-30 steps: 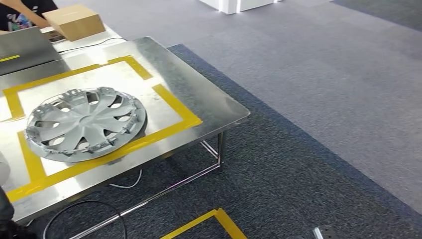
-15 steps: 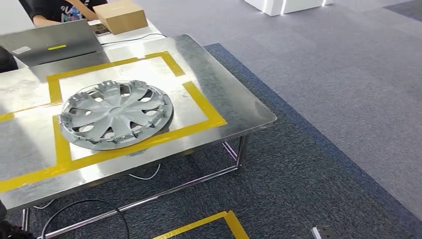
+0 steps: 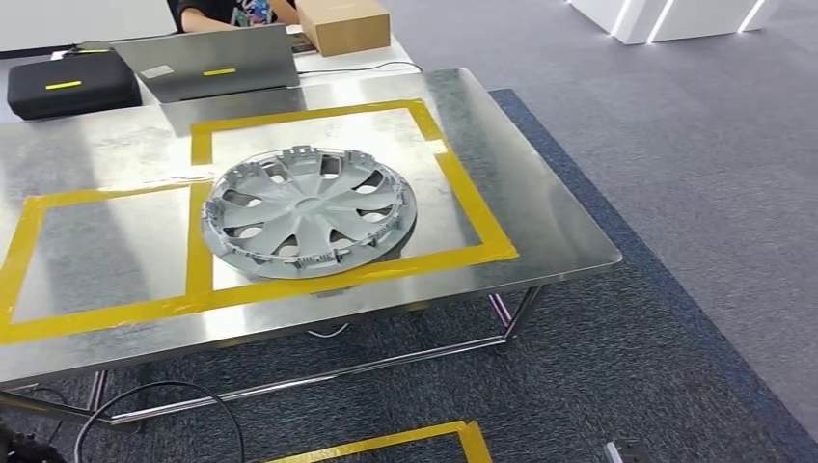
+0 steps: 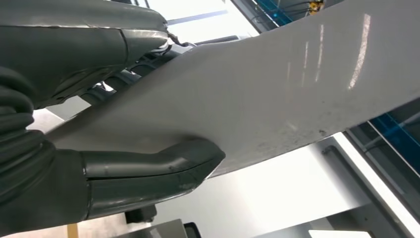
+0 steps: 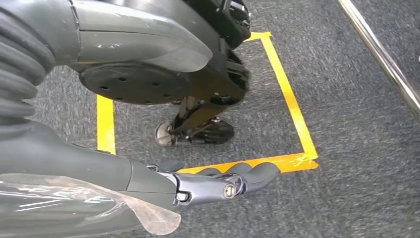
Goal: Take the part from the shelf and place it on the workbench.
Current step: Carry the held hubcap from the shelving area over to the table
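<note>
My left hand [image 4: 114, 176] grips a large, smooth, pale grey part [image 4: 297, 89], its thumb [image 4: 168, 166] pressed on one face and the darker fingers [image 4: 114, 82] on the other. The part's edges run out of the left wrist view. The steel workbench [image 3: 545, 207] stands ahead in the head view, marked with yellow tape frames [image 3: 463, 193]. A grey hubcap [image 3: 309, 210] lies in the right-hand frame; the frame beside it [image 3: 106, 246] is bare. My right hand [image 5: 198, 186] hangs low over the carpet, fingers stretched out, holding nothing.
Beyond the bench's far edge are a grey laptop [image 3: 217, 63], a black case [image 3: 63, 85] and a cardboard box [image 3: 342, 24], with a person [image 3: 227, 12] behind them. A black cable [image 3: 159, 391] loops under the bench. Yellow tape [image 3: 386, 444] marks the carpet.
The head camera has swung left, so the bench and hubcap now sit further right in the picture and more of the second tape frame, laptop and black case has come into view.
</note>
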Motion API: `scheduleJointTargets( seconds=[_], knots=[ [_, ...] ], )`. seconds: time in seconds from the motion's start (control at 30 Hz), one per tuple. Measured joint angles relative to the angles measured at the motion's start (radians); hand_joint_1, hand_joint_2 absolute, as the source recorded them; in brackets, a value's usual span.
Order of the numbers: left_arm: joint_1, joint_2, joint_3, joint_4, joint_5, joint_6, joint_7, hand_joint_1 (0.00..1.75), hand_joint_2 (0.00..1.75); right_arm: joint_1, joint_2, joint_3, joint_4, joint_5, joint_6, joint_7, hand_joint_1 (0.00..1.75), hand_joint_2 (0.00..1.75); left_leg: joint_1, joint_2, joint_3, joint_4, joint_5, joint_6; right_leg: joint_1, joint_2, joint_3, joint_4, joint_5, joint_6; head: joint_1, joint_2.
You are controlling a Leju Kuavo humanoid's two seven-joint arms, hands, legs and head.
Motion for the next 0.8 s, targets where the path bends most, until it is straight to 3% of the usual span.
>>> scheduleJointTargets(
  seconds=[0.03, 0.07, 0.1, 0.13, 0.2, 0.27, 0.33, 0.37, 0.4, 0.43, 0.5, 0.57, 0.63, 0.7, 0.77, 0.8],
  knots=[
    [0.0, 0.0, 0.0, 0.0, 0.002, 0.0, 0.0, 1.75, 1.75, 0.0, 0.0, 0.003, 0.001, -0.003, 0.0, -0.002, 0.0, 1.75, 0.001, -0.012, -0.005, 0.003, 0.0, -0.005, -0.001, 0.014, 0.011, -0.019, -0.001, -0.003, 0.0, 0.0],
    [0.001, 0.0, 0.001, 0.0, 0.005, 0.0, 0.0, 1.75, 1.75, -0.001, -0.001, 0.006, 0.001, -0.005, 0.0, -0.004, 0.0, 1.75, 0.001, -0.023, -0.01, 0.005, 0.002, -0.01, 0.0, 0.013, 0.016, -0.023, -0.005, -0.007, -0.001, 0.0],
    [0.002, 0.0, 0.001, 0.0, 0.008, 0.0, 0.0, 1.75, 1.75, -0.001, -0.002, 0.007, 0.002, -0.008, 0.0, -0.006, 0.0, 1.75, 0.003, -0.034, -0.013, 0.005, 0.003, -0.015, 0.0, 0.001, 0.019, -0.024, -0.005, -0.013, -0.001, 0.0],
    [0.004, 0.0, 0.002, 0.0, 0.012, 0.0, 0.0, 1.75, 1.75, -0.002, -0.002, 0.009, 0.002, -0.011, -0.001, -0.007, 0.0, 1.75, 0.003, -0.027, -0.016, 0.009, 0.001, -0.021, -0.001, -0.012, 0.021, -0.026, -0.004, -0.018, -0.001, 0.0],
    [0.003, 0.0, 0.003, 0.0, 0.014, 0.0, 0.0, 1.75, 1.75, -0.003, -0.003, 0.011, 0.001, -0.014, -0.002, -0.009, 0.0, 1.75, 0.0, 0.022, -0.04, 0.059, -0.029, -0.032, -0.004, -0.039, 0.027, -0.03, -0.004, -0.031, -0.009, 0.0],
    [0.001, 0.0, 0.003, 0.0, 0.016, 0.0, 0.0, 1.75, 1.75, -0.002, -0.005, 0.013, 0.002, -0.019, -0.004, -0.013, 0.0, 1.75, 0.002, 0.073, -0.099, 0.181, -0.086, -0.041, -0.001, -0.069, 0.031, -0.031, -0.008, -0.039, -0.015, 0.0],
    [0.004, 0.001, 0.004, 0.002, 0.021, 0.0, 0.002, 1.75, 1.75, -0.001, -0.005, 0.016, 0.002, -0.023, -0.005, -0.015, 0.0, 1.75, 0.007, 0.085, -0.151, 0.279, -0.113, -0.045, 0.001, -0.1, 0.034, -0.031, -0.013, -0.041, -0.015, 0.0],
    [0.005, 0.001, 0.006, 0.002, 0.025, 0.0, 0.004, 1.75, 1.75, -0.001, -0.006, 0.017, 0.003, -0.025, -0.005, -0.016, 0.0, 1.75, 0.008, 0.087, -0.152, 0.279, -0.098, -0.044, 0.002, -0.115, 0.038, -0.031, -0.016, -0.04, -0.015, 0.0],
    [0.006, 0.001, 0.007, 0.002, 0.028, 0.0, 0.005, 1.75, 1.75, -0.002, -0.006, 0.018, 0.003, -0.026, -0.006, -0.016, 0.0, 1.75, 0.008, 0.092, -0.132, 0.237, -0.066, -0.041, 0.003, -0.128, 0.042, -0.031, -0.019, -0.039, -0.015, 0.0],
    [0.006, 0.002, 0.01, 0.002, 0.031, 0.0, 0.007, 1.75, 1.75, -0.004, -0.006, 0.018, 0.003, -0.026, -0.006, -0.017, 0.0, 1.75, 0.006, 0.107, -0.099, 0.169, -0.029, -0.035, 0.004, -0.14, 0.048, -0.031, -0.023, -0.037, -0.016, 0.0],
    [0.005, 0.002, 0.015, 0.002, 0.034, 0.0, 0.009, 1.75, 1.75, -0.005, -0.006, 0.019, 0.002, -0.027, -0.007, -0.017, 0.0, 1.75, -0.004, 0.149, -0.038, 0.051, 0.01, -0.022, 0.009, -0.162, 0.055, -0.032, -0.032, -0.029, -0.015, 0.0],
    [0.006, 0.002, 0.018, 0.002, 0.035, 0.0, 0.01, 1.75, 1.75, -0.007, -0.006, 0.021, 0.002, -0.029, -0.007, -0.018, 0.0, 1.75, -0.013, 0.163, -0.022, 0.016, 0.005, -0.014, 0.013, -0.185, 0.06, -0.037, -0.038, -0.02, -0.016, 0.0],
    [0.01, 0.002, 0.02, 0.002, 0.036, 0.0, 0.014, 1.75, 1.75, -0.011, -0.006, 0.022, 0.002, -0.029, -0.008, -0.018, 0.0, 1.75, -0.01, 0.14, -0.018, 0.004, 0.008, -0.006, 0.012, -0.202, 0.074, -0.044, -0.044, -0.011, -0.016, 0.0],
    [0.011, 0.002, 0.022, 0.002, 0.038, 0.0, 0.021, 1.75, 1.75, -0.013, -0.006, 0.024, 0.001, -0.032, -0.011, -0.022, 0.0, 1.75, -0.003, 0.118, -0.008, -0.011, 0.014, 0.003, 0.011, -0.161, 0.067, -0.009, -0.071, -0.003, -0.011, 0.0],
    [0.011, 0.005, 0.021, 0.003, 0.044, 0.0, 0.033, 1.75, 1.75, -0.011, -0.008, 0.026, 0.001, -0.04, -0.013, -0.027, 0.0, 1.75, 0.0, 0.098, -0.005, -0.016, 0.016, 0.008, 0.009, -0.098, 0.003, 0.112, -0.127, 0.0, -0.004, 0.0],
    [0.011, 0.008, 0.019, 0.005, 0.046, 0.0, 0.041, 1.75, 1.75, -0.009, -0.008, 0.028, 0.001, -0.046, -0.014, -0.03, 0.0, 1.75, -0.001, 0.089, -0.005, -0.016, 0.015, 0.01, 0.009, -0.083, -0.039, 0.182, -0.149, 0.0, -0.002, 0.0]
  ],
)
